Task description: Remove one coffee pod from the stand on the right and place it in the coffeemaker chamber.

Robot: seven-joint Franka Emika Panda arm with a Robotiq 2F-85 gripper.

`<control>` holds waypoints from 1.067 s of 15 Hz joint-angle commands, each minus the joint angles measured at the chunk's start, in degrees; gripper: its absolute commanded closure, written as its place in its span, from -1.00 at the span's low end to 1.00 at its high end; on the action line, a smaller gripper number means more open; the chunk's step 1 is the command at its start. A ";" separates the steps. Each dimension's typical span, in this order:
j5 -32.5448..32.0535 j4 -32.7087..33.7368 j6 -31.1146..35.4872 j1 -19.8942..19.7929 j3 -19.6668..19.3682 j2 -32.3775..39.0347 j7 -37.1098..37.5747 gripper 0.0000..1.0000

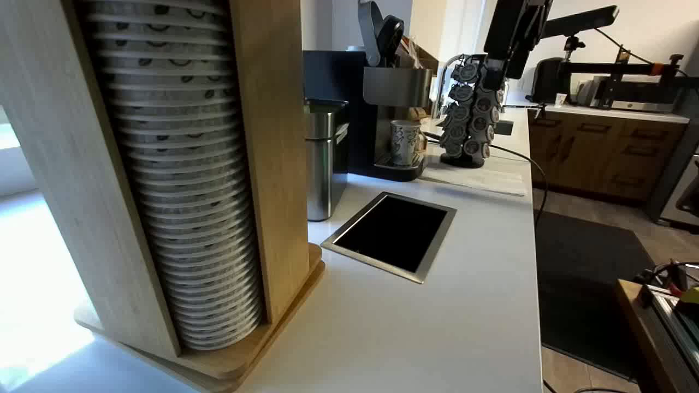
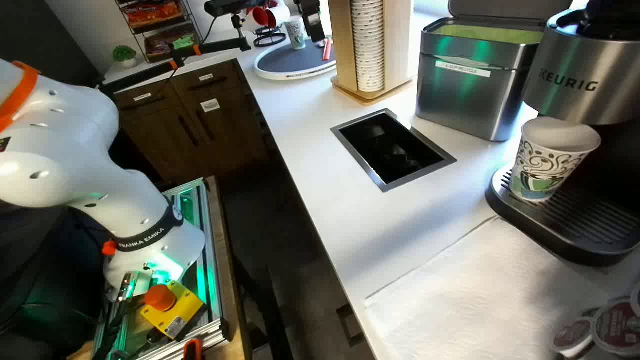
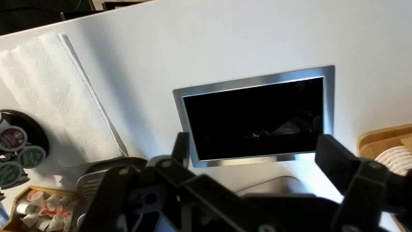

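The stand is a dark rack of shiny-lidded coffee pods. Some of its pods show at the bottom right corner of an exterior view and at the left edge of the wrist view. The coffeemaker has its handle raised and its top open. Its metal front also shows in an exterior view. I cannot see inside its chamber. A patterned paper cup stands on its drip tray. My gripper is wide open and empty, high above the counter beside the hole.
A metal-rimmed square hole is set in the counter. A metal recycle bin with raised lid stands between it and the coffeemaker. A tall wooden cup holder stands nearby. A paper towel lies before the stand. A wooden box holds small cups.
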 commanded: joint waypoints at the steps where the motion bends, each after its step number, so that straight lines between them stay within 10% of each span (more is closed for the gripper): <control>1: -0.41 0.11 -0.16 0.99 -0.83 0.08 0.33 -1.00; 16: -1.24 1.50 0.00 -2.54 -1.77 0.29 9.87 -1.00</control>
